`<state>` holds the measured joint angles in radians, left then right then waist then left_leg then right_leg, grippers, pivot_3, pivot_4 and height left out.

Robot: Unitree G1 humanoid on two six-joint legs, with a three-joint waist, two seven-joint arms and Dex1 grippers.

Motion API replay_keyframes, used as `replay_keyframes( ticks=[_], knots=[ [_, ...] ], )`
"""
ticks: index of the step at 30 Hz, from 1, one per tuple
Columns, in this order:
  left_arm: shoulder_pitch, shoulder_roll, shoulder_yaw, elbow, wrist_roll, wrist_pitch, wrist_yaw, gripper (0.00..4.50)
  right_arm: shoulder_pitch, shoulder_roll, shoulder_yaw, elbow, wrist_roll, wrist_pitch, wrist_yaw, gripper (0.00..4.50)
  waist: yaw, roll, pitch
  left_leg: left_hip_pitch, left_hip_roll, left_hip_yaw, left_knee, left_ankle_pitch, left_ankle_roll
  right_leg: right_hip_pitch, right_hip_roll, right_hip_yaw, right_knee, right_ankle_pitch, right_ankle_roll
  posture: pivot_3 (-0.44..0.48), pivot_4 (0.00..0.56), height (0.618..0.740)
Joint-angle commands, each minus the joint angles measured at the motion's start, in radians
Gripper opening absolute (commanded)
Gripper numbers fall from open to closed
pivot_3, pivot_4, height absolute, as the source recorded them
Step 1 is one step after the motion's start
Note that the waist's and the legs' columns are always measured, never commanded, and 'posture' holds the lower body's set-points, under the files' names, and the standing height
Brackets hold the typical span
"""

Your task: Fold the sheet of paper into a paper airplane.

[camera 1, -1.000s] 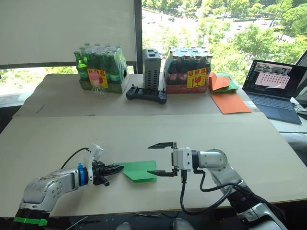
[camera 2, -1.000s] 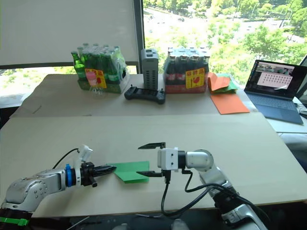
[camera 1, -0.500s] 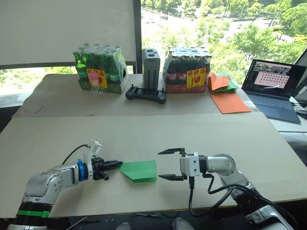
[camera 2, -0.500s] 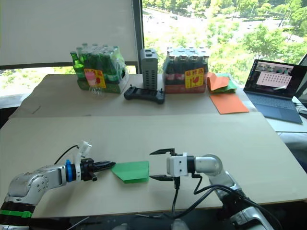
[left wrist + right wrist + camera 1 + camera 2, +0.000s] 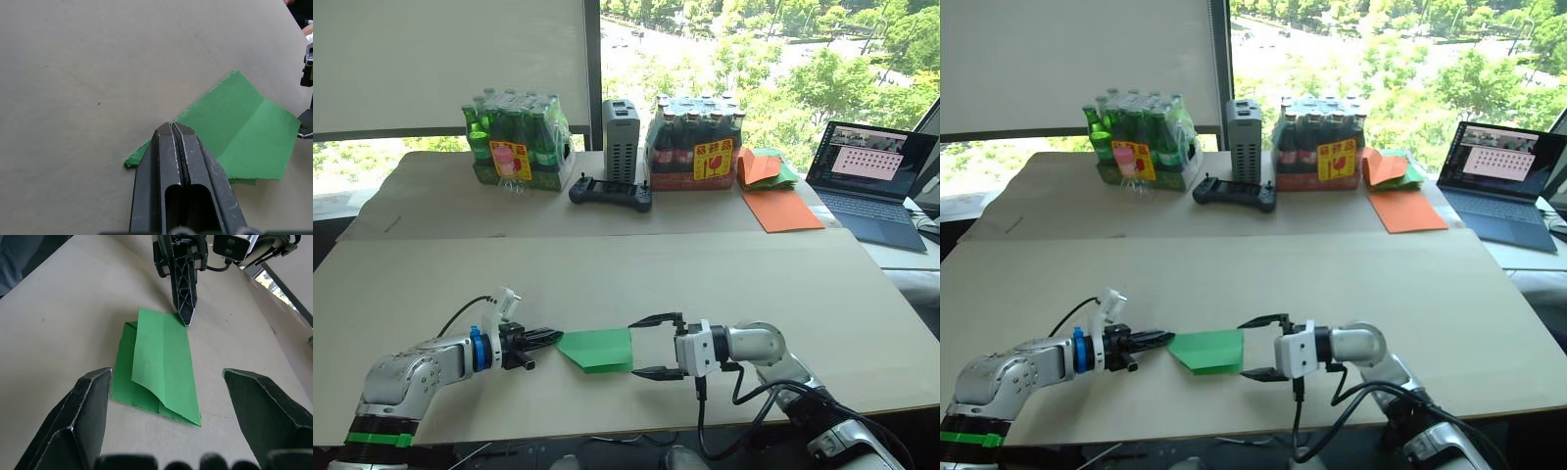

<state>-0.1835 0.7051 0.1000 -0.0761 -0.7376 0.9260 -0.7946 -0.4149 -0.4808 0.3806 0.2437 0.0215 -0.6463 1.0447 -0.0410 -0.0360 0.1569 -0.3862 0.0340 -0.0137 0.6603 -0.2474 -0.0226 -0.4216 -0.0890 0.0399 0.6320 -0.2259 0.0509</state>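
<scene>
The sheet of paper (image 5: 597,350) is bright green and folded into a short layered wedge, lying flat on the near part of the table (image 5: 724,274). My left gripper (image 5: 554,338) is shut, and its tips rest on the paper's left corner (image 5: 172,128). My right gripper (image 5: 639,348) is open and level with the table, just off the paper's right edge, one finger by each end of that edge. The right wrist view looks between its wide-apart fingers (image 5: 93,396) at the paper (image 5: 164,362) and at the left gripper's tip (image 5: 186,319) touching the far corner.
At the back of the far table stand two shrink-wrapped bottle packs (image 5: 517,142) (image 5: 697,145), a grey box (image 5: 622,139) and a black controller (image 5: 612,193). Orange sheets (image 5: 781,209) and a mixed paper pile (image 5: 766,167) lie back right, beside a laptop (image 5: 873,181).
My right gripper pulled away to the right, then came back left to the paper's right edge and moved lower. The left gripper and the paper have hardly moved.
</scene>
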Motion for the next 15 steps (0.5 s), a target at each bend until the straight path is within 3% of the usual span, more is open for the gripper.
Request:
replay_keyframes(
  ticks=[1, 11, 15],
  knots=[
    [0.016, -0.005, 0.007, -0.032, 0.001, 0.018, 0.005, 0.04, -0.018, 0.013, -0.007, -0.007, 0.0, -0.024, -0.016, 4.01, 0.001, 0.0, 0.0, 0.0, 0.0, 0.0, 0.0, 0.0, 0.0, 0.0, 0.0, 0.0, 0.0, 0.0, 0.0, 0.0, 0.15, 0.727],
    [0.032, -0.014, 0.003, -0.046, 0.01, 0.027, 0.007, 0.04, -0.033, 0.031, -0.002, 0.019, -0.029, -0.063, -0.04, 4.01, 0.0, 0.0, 0.0, 0.0, 0.0, 0.0, 0.0, 0.0, 0.0, 0.0, 0.0, 0.0, 0.0, 0.0, 0.0, 0.0, 0.15, 0.727],
    [0.034, -0.017, 0.005, -0.049, 0.009, 0.028, 0.009, 0.0, -0.032, 0.031, 0.0, 0.024, -0.036, -0.079, -0.04, 2.86, 0.001, 0.0, 0.0, 0.0, 0.0, 0.0, 0.0, 0.0, 0.0, 0.0, 0.0, 0.0, 0.0, 0.0, 0.0, 0.0, 0.15, 0.727]
  ],
)
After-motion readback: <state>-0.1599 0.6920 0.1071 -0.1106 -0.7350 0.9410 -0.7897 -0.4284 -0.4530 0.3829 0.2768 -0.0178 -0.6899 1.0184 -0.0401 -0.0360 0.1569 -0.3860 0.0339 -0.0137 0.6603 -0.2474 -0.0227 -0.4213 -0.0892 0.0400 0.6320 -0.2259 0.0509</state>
